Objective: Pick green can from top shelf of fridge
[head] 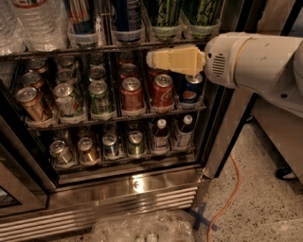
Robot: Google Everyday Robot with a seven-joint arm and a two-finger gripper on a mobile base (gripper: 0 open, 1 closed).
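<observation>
Two tall light-green cans with dark streaks, one [165, 13] and a second [202, 12], stand in clear plastic trays on the top shelf [94, 48] of the fridge [118, 186], at its right end. Their tops are cut off by the frame edge. My gripper [150, 59], yellow on a white arm [255, 66], reaches in from the right. It sits just below the top shelf's wire edge, under the left green can and in front of the red soda cans [162, 92].
Water bottles [33, 23] and tall dark cans [127, 16] fill the rest of the top shelf. Racks of short soda cans and small bottles lie below. The fridge's right door post [227, 132] is under my arm. An orange cable [227, 198] and a clear plastic pack [142, 229] lie on the floor.
</observation>
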